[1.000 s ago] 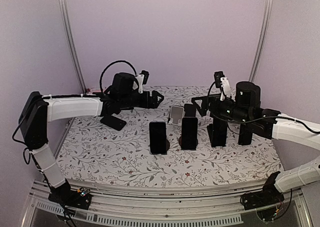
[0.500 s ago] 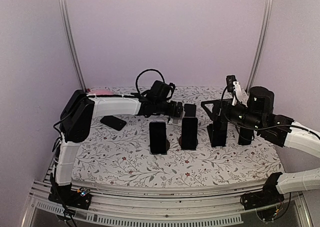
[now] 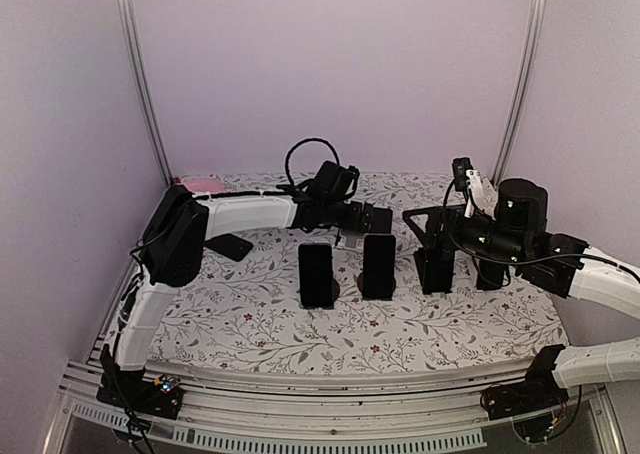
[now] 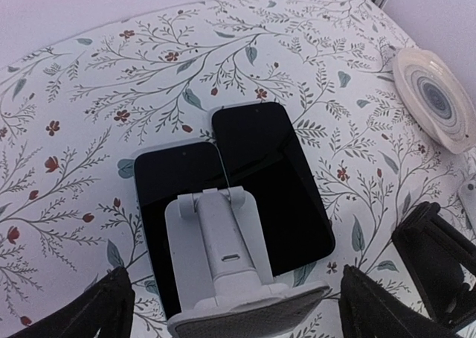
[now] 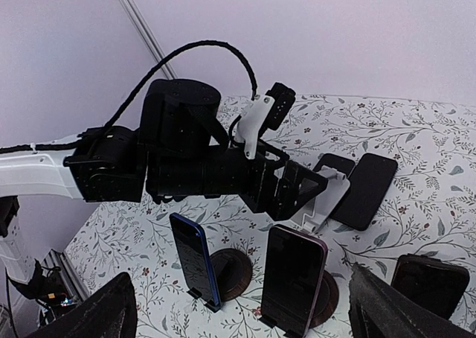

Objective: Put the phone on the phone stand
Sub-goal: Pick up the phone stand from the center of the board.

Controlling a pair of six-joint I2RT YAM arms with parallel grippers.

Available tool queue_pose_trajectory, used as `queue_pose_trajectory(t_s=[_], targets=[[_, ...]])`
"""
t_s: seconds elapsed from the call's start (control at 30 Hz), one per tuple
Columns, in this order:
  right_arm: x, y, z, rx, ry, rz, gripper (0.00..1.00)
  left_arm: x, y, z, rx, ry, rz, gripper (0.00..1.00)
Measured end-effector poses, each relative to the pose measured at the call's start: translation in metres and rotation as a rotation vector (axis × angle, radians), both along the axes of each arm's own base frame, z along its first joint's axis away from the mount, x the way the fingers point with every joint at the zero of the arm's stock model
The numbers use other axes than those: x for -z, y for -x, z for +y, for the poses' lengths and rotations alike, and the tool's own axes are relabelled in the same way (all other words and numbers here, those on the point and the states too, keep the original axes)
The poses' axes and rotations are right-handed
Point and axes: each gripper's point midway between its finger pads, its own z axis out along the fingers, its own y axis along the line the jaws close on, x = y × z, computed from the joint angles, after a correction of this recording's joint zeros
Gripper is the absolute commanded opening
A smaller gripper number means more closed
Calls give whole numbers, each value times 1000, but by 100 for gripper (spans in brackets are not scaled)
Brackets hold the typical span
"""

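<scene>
At the far left of the top view a pink object (image 3: pixel 205 184) lies by the back wall. Below it one flat phone (image 3: pixel 232 246) lies on the flowered cloth (image 3: pixel 250 324), with its long axis slanting from upper left to lower right.

Further right the left gripper (image 4: pixel 234 308) hangs with its jaws wide apart and holds nothing. It is low over the white phone stand (image 4: pixel 223 260), which is empty, and in the top view it covers only the left one of the two phones behind the stand.

In the left wrist view the stand shows its back and hides the lower part of the left phone of the pair (image 4: pixel 167 196). The right phone of the pair (image 4: pixel 271 182) sits higher in the frame. Both lie flat, screens up, with their long edges touching or nearly so. Their long axes run down the frame, leaning a little to the right. A round plate (image 4: pixel 435 100) is at the upper right of that view.

Below the white stand in the top view, an upright phone (image 3: pixel 316 274) and a second upright phone (image 3: pixel 378 266) each lean on a round base.

To the right, the right gripper (image 5: pixel 249 312) is also fully open and empty, and it faces the left gripper. Below it in the frame stand one dark upright piece (image 3: pixel 433 264) and another dark piece (image 3: pixel 490 269); I cannot tell whether they are phones or stands.

Count: three flat phones, two upright phones, one white stand.
</scene>
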Motion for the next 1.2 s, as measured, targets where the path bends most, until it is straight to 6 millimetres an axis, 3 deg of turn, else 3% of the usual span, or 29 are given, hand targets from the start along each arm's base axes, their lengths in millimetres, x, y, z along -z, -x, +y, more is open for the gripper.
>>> queue_pose_trajectory(t_s=[0.17,0.37,0.63,0.97,1.2], targets=[[3,0,0,-1,2,5,99,10,-2,-5,3,-12,11,89],[7,1,0,-4,5,14,99,23,-1,-4,7,-42,29,67],[2,3,-1,-6,-5,4,99,23,1,-5,17,-57,21,43],[2,3,-1,-7,-5,4,99,17,5,11,2,-96,-6,40],[2,3,-1,-7,-4,4,99,-7,4,26,-17,-101,-46,40]])
